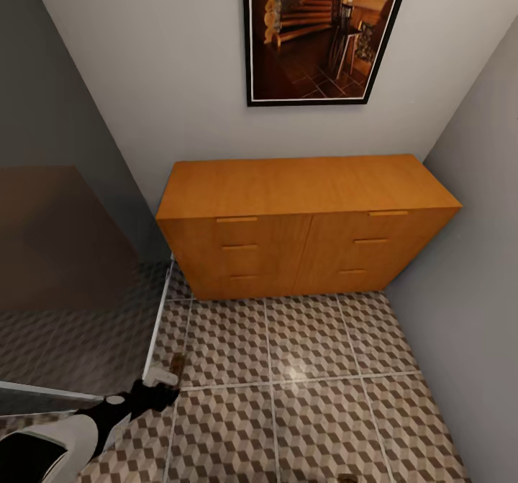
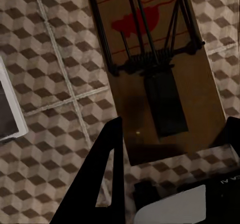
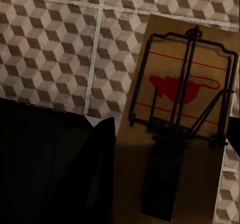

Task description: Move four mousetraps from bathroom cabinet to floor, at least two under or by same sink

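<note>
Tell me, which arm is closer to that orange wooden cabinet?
Left. The left gripper holds a mousetrap over the tiles in front of the cabinet; the right gripper's mousetrap shows at the head view's bottom edge, farther back.

no legible text, labels, brands or numbers anywhere except partial white lettering on the gripper in the left wrist view

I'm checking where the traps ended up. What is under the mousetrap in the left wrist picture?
The mousetrap has cube-patterned bathroom floor tiles around its board and beneath it. The left gripper fingers flank its near end. The tile patch directly below the board is covered.
</note>
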### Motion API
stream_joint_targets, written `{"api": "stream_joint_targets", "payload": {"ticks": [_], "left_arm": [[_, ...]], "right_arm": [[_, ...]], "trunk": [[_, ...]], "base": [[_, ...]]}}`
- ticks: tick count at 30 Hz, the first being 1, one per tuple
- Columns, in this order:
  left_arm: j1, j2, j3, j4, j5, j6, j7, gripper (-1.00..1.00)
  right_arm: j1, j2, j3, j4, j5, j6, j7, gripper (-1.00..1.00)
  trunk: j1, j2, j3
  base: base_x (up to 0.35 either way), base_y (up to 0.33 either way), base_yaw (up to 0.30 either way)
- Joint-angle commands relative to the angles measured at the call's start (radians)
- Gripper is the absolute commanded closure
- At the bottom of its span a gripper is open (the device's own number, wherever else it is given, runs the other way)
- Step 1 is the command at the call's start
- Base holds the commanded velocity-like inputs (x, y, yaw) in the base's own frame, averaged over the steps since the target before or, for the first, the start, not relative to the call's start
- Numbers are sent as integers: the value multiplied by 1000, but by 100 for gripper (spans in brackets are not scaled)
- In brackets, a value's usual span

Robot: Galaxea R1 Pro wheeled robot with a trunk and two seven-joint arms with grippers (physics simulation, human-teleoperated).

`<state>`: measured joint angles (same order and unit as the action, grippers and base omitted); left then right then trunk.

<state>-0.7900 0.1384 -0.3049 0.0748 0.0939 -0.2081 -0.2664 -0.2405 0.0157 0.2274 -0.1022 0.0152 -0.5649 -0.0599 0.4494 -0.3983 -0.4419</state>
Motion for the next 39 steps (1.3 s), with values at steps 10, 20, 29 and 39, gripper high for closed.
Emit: {"api": "stream_joint_targets", "payload": {"ticks": [10, 20, 29, 39], "left_arm": [[240, -19, -5, 7, 21, -356, 121, 100], [281, -135, -5, 7, 23, -422, 377, 100], [311, -137, -5, 5, 23, -422, 383, 100], [312, -137, -5, 5, 23, -416, 383, 100]], "right_arm": [[0, -6, 3, -306, 0, 247, -73, 100], [-2, -18, 1, -480, 0, 369, -108, 100], [-2, -17, 4, -468, -1, 301, -112, 100], [-2, -20, 3, -465, -1, 300, -113, 100]], "trunk": [[1, -2, -1], [1, -2, -1], [1, -2, -1], [1, -2, 3]], "base": [[0, 0, 0], [0, 0, 0], [0, 0, 0], [0, 0, 0]]}}
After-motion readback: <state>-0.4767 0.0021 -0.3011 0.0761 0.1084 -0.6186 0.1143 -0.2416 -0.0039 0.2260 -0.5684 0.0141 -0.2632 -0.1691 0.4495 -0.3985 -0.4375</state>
